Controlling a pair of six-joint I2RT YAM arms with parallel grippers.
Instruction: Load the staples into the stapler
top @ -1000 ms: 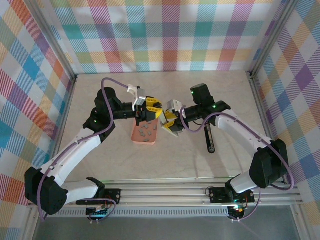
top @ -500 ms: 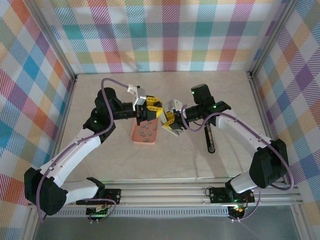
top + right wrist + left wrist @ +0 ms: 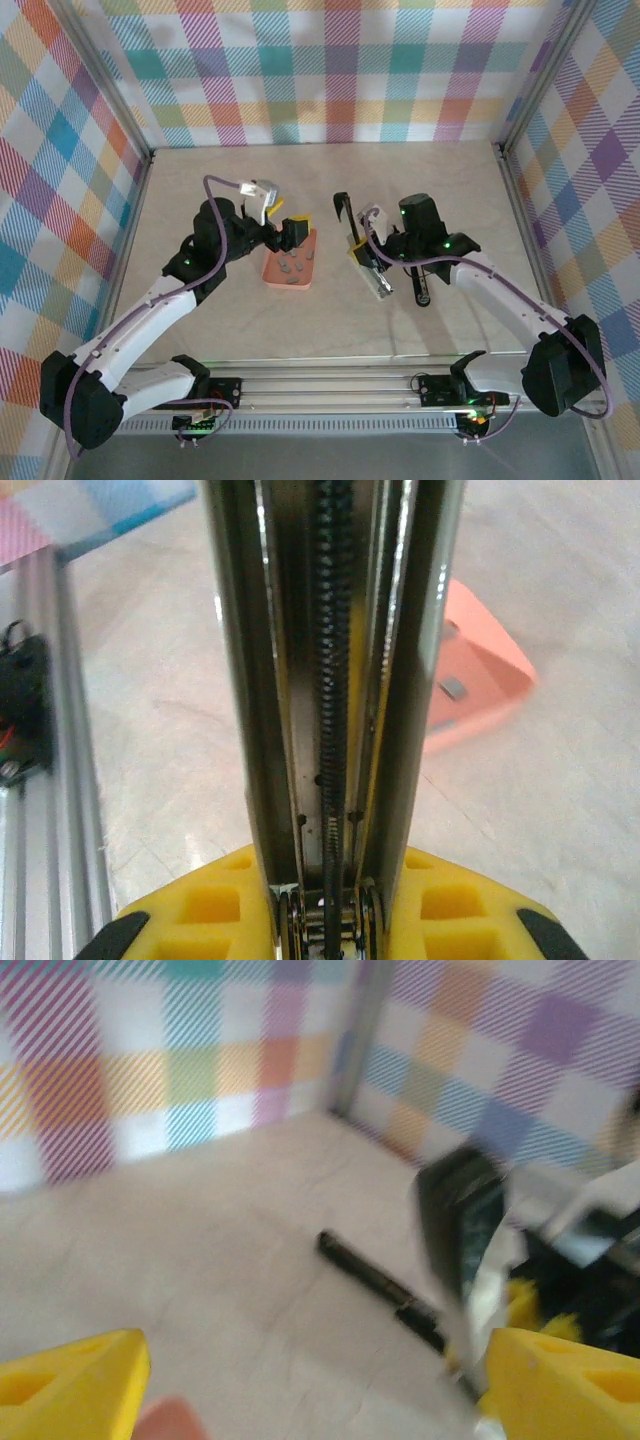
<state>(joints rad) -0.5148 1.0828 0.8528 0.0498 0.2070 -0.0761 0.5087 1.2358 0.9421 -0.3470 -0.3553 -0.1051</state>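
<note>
- Left gripper [image 3: 292, 234]: fingers spread wide, nothing held, over tray's 12 o'clock end.
- Staples [image 3: 291, 268]: lying in pink tray [image 3: 271, 278].
- Stapler [image 3: 378, 280]: at tray's 3 o'clock, flipped open.
- Right gripper [image 3: 325, 910]: pinching stapler's metal rail.
- Could go wrong: staples are tiny, could slip or miss the rail; stapler could tilt.

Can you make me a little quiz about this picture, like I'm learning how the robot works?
1. Fill the gap: the grey staples lie in a pink ___.
2. True or false: the left gripper is squeezing a staple strip.
3. What does the right gripper hold? A) a staple strip B) the opened stapler C) nothing

Key
1. tray
2. False: its jaws stand wide apart with nothing between them.
3. B
</note>
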